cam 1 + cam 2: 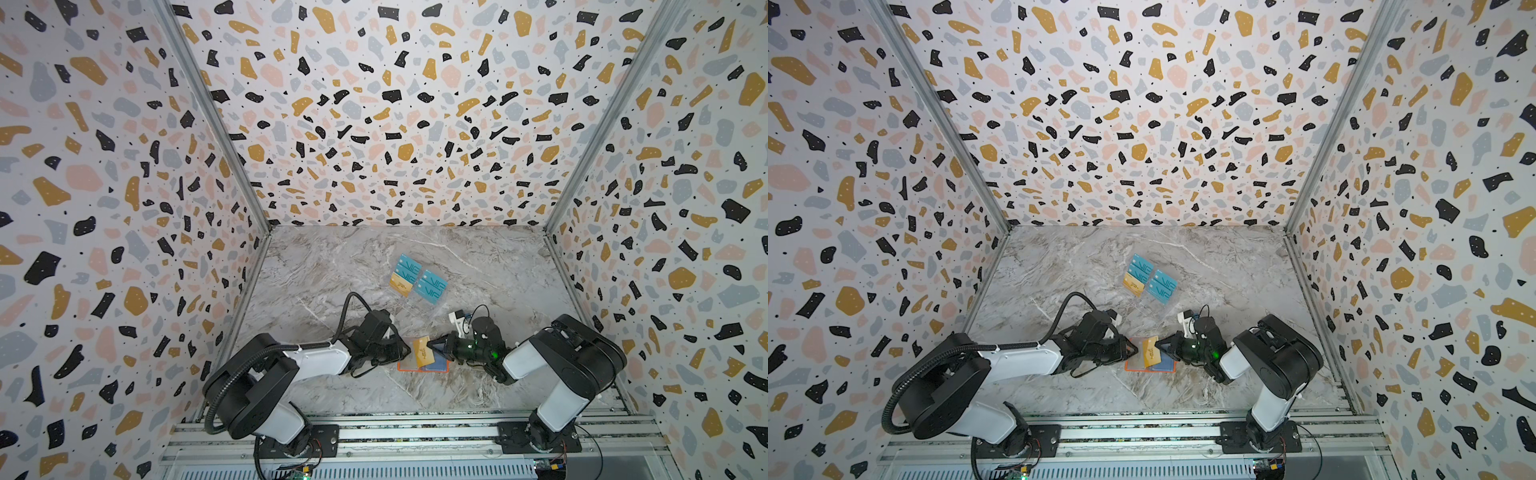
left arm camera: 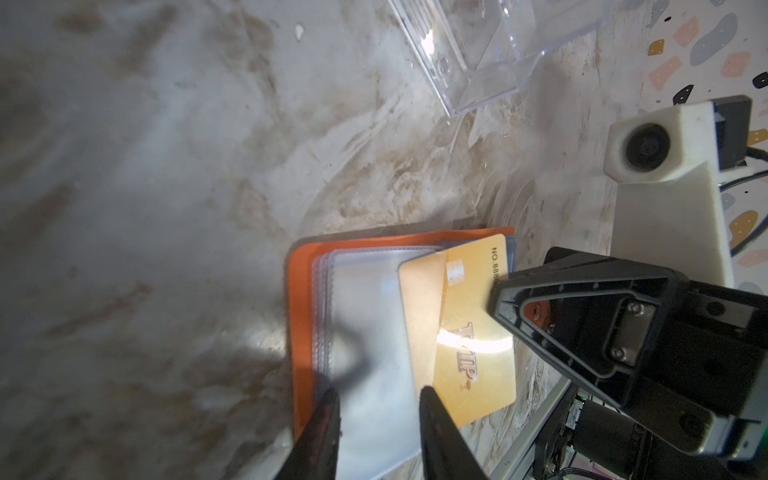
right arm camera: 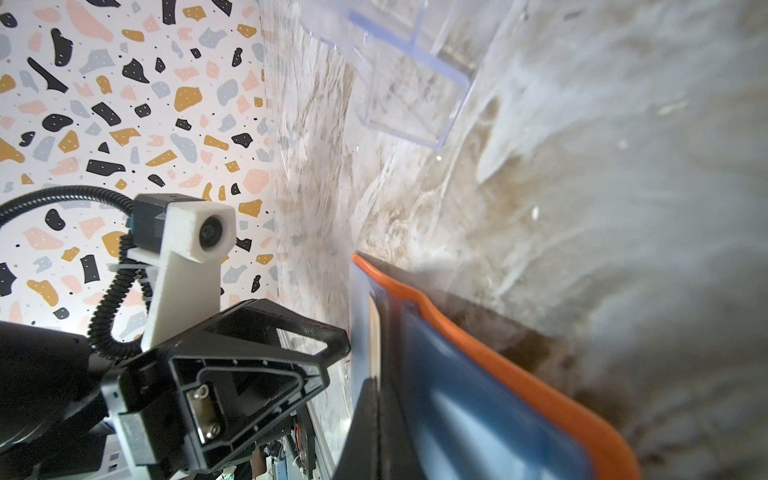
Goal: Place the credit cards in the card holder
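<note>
Gold card (image 2: 469, 332) — stiff, slick plastic — part-way into the orange card holder (image 2: 301, 311).
Light and thin, it wants a pinch on the bare edge; the right jaws are pressed together on that edge, the opposite side seemingly under a clear sleeve (image 2: 370, 316). The left jaws stand partly spread astride that floppy sleeve, whether gripping it I cannot tell; the holder lies open on the surface (image 2: 166, 208).

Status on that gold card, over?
Left gripper open, astride a clear sleeve. Right gripper shut on gold card, tilted over open card holder, not seated. Nothing blocking; acrylic stand apart.
</note>
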Tool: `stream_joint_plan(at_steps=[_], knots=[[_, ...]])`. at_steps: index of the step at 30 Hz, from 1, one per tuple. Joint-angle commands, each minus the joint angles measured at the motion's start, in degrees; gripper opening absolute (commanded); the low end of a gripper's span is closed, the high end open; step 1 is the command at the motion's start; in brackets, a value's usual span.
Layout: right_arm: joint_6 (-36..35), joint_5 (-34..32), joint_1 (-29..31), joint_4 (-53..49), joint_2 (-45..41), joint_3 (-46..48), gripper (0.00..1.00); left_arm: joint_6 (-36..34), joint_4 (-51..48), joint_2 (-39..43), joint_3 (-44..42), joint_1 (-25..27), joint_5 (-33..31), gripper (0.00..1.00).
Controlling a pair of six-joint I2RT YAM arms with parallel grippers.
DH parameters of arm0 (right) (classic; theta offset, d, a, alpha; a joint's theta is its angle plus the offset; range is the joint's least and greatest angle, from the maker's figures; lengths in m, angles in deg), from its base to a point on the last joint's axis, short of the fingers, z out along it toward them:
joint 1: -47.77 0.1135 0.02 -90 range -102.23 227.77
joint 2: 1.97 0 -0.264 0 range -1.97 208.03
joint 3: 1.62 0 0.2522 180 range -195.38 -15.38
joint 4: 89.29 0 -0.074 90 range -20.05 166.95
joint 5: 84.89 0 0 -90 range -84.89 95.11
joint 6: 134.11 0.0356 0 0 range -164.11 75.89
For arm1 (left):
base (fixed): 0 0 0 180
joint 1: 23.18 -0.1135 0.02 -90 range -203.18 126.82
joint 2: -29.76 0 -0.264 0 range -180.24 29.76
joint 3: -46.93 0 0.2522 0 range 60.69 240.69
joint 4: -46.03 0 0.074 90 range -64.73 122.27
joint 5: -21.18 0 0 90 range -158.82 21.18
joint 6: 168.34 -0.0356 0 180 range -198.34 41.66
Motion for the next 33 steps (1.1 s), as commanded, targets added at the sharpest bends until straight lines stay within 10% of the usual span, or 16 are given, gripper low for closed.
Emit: stream_joint_plan(at_steps=[1, 16, 27, 33], knots=[[0.96, -3.29, 1.05, 2.38, 0.55, 0.58, 0.00, 0.17, -1.50, 0.01, -1.27, 0.08, 0.34, 0.35], [4.13, -8.30, 6.42, 3.84, 1.76, 0.55, 0.00, 1.68, -0.78, 3.51, -1.84, 0.08, -1.16, 0.35], [-10.93, -14.26, 7.36, -34.01, -12.37, -6.94, 0.46, -2.10, -5.91, 5.46, 1.06, -1.06, -6.89, 0.41], [-16.20, -13.86, 7.45, -44.37, -13.50, -11.37, 0.53, -4.89, -5.40, 1.78, 2.46, -1.06, -5.38, 0.42]])
